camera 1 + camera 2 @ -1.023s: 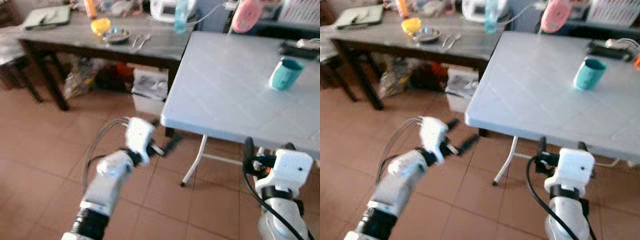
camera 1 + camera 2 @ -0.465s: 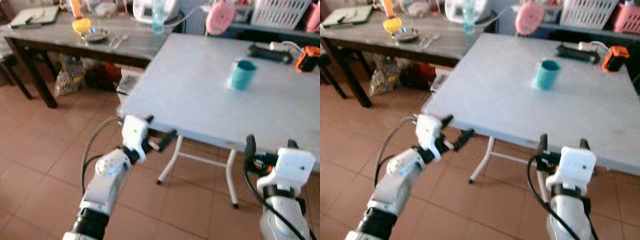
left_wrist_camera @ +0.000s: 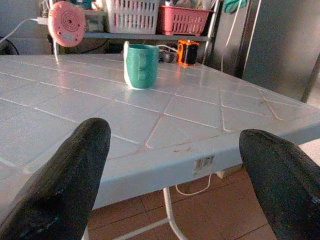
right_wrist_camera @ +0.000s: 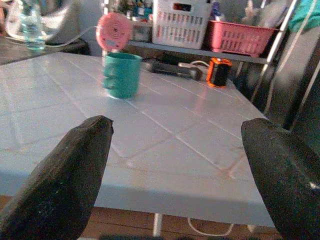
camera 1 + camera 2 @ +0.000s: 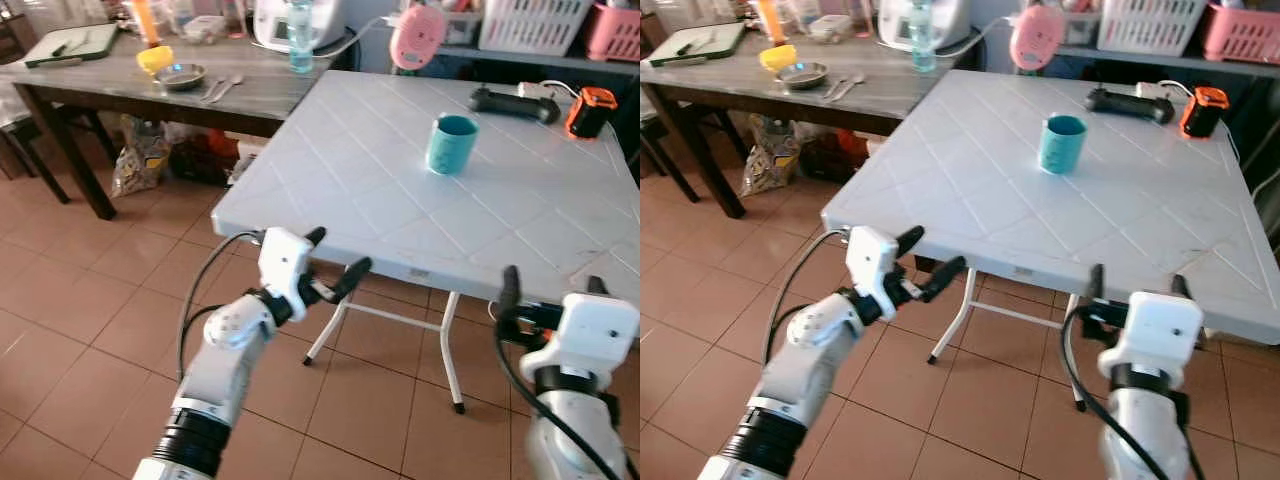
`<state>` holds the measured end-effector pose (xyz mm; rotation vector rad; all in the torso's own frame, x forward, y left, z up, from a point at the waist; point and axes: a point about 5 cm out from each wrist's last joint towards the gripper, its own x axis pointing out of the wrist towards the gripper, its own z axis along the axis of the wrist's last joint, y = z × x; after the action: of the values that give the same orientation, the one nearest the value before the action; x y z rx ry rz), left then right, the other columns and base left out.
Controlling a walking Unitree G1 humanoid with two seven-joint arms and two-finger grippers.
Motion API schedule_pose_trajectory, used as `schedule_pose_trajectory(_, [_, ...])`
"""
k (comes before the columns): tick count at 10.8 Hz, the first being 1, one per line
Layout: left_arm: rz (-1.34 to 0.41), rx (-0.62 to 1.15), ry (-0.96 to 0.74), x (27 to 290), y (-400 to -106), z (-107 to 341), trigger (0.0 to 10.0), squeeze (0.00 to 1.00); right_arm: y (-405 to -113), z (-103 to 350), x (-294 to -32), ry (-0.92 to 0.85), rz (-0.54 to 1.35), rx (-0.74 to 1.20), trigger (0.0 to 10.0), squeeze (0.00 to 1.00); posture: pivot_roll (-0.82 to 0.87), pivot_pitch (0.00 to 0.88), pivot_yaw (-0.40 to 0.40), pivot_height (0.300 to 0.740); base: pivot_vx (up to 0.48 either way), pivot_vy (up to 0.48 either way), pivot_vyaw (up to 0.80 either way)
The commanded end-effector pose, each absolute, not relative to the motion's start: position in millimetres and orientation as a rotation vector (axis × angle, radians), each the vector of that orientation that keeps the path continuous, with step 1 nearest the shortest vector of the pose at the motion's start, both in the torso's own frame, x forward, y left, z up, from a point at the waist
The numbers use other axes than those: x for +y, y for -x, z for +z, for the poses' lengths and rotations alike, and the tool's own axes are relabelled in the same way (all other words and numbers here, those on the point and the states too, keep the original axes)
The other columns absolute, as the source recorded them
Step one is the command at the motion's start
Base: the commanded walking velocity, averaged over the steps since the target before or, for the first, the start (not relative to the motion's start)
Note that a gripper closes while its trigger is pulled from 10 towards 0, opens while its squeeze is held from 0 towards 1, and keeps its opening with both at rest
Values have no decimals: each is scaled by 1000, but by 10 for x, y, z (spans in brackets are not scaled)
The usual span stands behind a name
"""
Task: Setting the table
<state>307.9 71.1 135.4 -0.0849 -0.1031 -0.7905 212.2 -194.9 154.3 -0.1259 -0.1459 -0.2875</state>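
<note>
Though far from tools, cup.

The left arm reached forward from the lower left of the frame, its left pincer raised with both black fingers spread wide apart, holding nothing. At lower right, the right pincer pointed forward, fingers likewise parted and empty.

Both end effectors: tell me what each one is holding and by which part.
Nothing is held. The left end effector and right end effector are open before the white folding table; the teal ceramic mug stands untouched.
</note>
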Motion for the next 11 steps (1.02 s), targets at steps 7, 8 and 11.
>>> schedule_pose_trajectory(7, [-839,-111,91,665,-3073,1378,10000,0,-2124,1511,-1939,125,-291,-141,10000,0,-56,57,44,740,436,0,0])
schedule_pose_trajectory(8, [-845,-114,90,650,-3072,1382,10000,0,-2123,1513,-1942,124,-293,-141,10000,0,-58,59,46,740,480,0,0])
schedule_pose_trajectory(11, [-859,-113,91,623,-3053,1379,10000,0,-2109,1502,-1938,120,-299,-138,10000,0,-60,62,53,740,480,0,0])
